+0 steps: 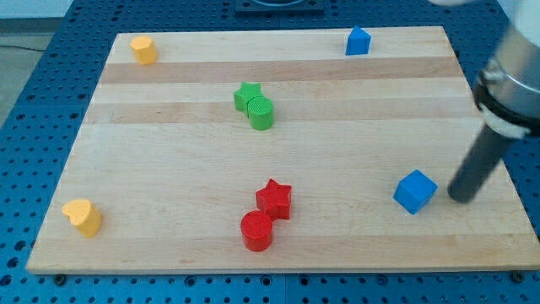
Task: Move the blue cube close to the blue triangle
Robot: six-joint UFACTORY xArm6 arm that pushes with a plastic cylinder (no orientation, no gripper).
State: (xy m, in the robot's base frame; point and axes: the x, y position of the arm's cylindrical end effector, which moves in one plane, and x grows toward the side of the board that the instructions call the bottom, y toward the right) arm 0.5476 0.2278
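My tip (461, 197) rests on the table (169, 169) at the right side, near the front edge. There is no gripper here to open or close, only the bare rod, so nothing is clamped or held.

The blue cube (415, 192) sits just left of my tip, near it but with a thin strip of wood showing between them; I cannot tell for sure that they are apart at the base. The blue triangle (358, 40) stands far off at the back edge, a little left of the cube's line.

That is the relation that matters. The cube must travel away toward the far edge and slightly left, while my tip lies to its right, roughly level with it. A push from here would, I judge, send the cube leftward across the table, not back toward the triangle. The tip would more usefully come round to the cube's near side, slightly right of centre, before pushing.

The path between the two blue blocks looks bare. The green star (247, 95) and green cylinder (261, 112) lie well left of it, as do the red star (274, 199) and red cylinder (256, 230).
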